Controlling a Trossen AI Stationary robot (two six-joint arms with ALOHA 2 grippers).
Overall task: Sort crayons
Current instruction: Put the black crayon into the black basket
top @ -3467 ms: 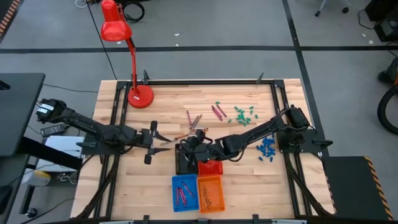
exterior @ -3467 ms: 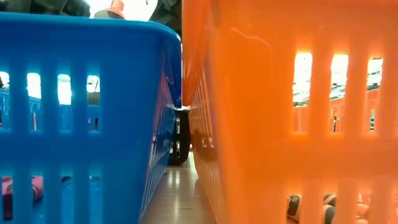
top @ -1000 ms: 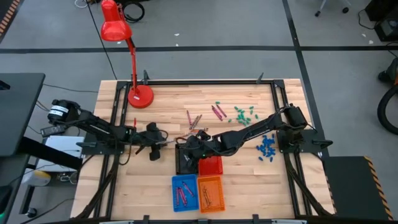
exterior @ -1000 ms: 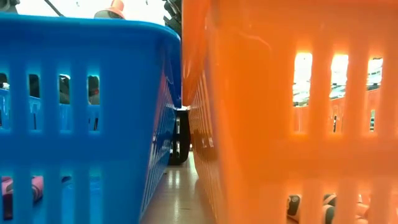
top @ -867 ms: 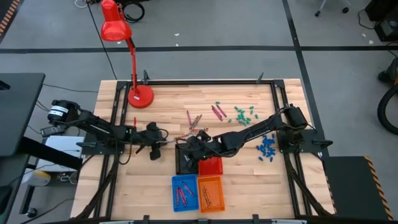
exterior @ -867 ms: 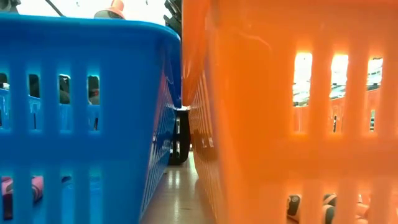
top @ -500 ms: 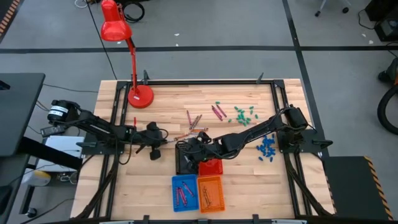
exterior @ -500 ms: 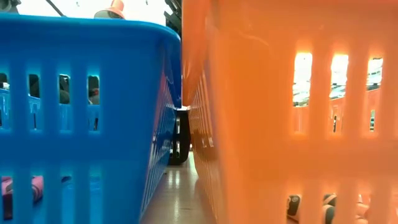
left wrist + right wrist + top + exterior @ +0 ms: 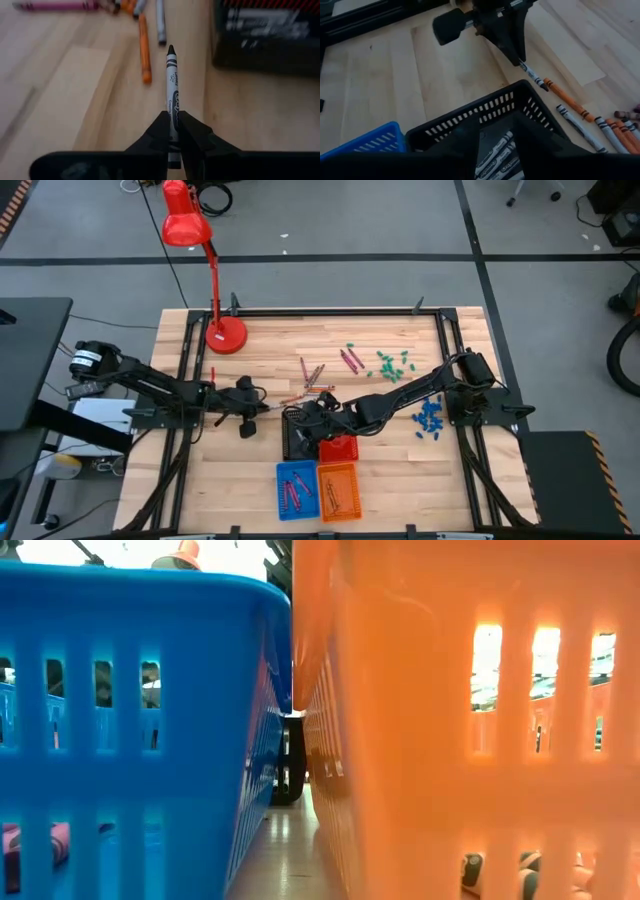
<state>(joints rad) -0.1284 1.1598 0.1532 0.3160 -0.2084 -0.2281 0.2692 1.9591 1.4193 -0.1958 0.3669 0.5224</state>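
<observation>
At the table's (image 9: pixel 400 470) centre, toward 9 o'clock of the black basket (image 9: pixel 520 107), the left gripper (image 9: pixel 172 127) pinches a grey crayon (image 9: pixel 171 82) between its fingers (image 9: pixel 159 131), the tip aimed at an orange crayon (image 9: pixel 144 47) and another grey one (image 9: pixel 160 22) lying near. The right gripper (image 9: pixel 312 418) hangs over the black basket with grey crayons (image 9: pixel 495 155) inside, its fingers partly open. More crayons (image 9: pixel 350 359) lie at 12 o'clock of the baskets, and the blue basket (image 9: pixel 294 490) and orange basket (image 9: pixel 338 489) at 6 o'clock each hold some.
</observation>
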